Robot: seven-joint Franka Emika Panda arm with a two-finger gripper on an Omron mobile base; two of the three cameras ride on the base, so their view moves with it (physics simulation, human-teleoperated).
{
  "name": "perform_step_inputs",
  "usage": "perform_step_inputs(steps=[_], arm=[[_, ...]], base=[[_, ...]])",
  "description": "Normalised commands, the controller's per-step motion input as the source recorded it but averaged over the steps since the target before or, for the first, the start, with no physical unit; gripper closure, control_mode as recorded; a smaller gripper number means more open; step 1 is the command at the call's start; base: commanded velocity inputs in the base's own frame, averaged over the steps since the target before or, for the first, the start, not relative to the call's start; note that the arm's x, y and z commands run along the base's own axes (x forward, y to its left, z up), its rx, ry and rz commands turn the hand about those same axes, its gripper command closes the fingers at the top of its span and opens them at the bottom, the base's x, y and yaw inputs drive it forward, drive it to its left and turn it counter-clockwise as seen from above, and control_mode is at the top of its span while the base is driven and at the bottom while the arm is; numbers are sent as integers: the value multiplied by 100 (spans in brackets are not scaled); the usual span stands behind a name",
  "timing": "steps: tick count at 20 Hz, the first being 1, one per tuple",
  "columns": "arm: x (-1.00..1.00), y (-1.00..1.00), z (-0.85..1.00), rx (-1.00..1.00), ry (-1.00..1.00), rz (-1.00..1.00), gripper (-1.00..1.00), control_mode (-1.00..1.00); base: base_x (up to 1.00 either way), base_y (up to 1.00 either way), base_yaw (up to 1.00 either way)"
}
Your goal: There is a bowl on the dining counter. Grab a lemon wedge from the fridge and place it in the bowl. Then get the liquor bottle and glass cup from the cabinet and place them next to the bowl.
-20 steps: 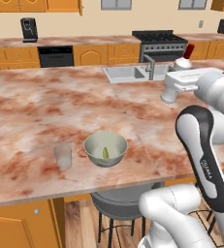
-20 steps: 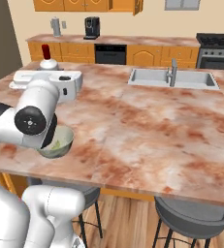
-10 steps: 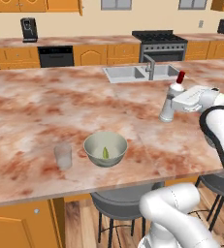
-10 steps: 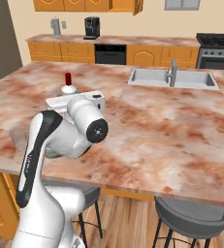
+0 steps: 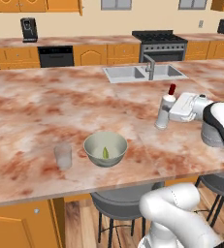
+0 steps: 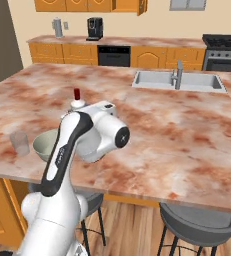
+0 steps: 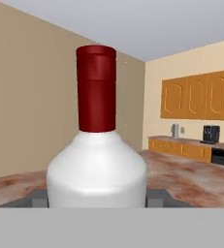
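Above the counter (image 5: 45, 111), right of the bowl (image 5: 105, 148), hangs the bottle (image 5: 164, 110) — upright, red cap up, my claw (image 5: 170, 112) closed around its white body. Lemon wedge (image 5: 105, 153) lies inside that bowl — glass (image 5: 63, 156) just left of it.

Between the gripper's fingers a white liquor bottle (image 5: 163, 112) with a red cap, beyond it the mottled pink-brown marble counter (image 5: 45, 116).
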Motion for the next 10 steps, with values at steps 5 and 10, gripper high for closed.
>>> perform_step_inputs(steps=[5,10], arm=[[41,-16,-61,-1,5,18,100,-100],[12,-1,-60,-4,5,19,100,-100]], base=[[0,0,0],[0,0,0]])
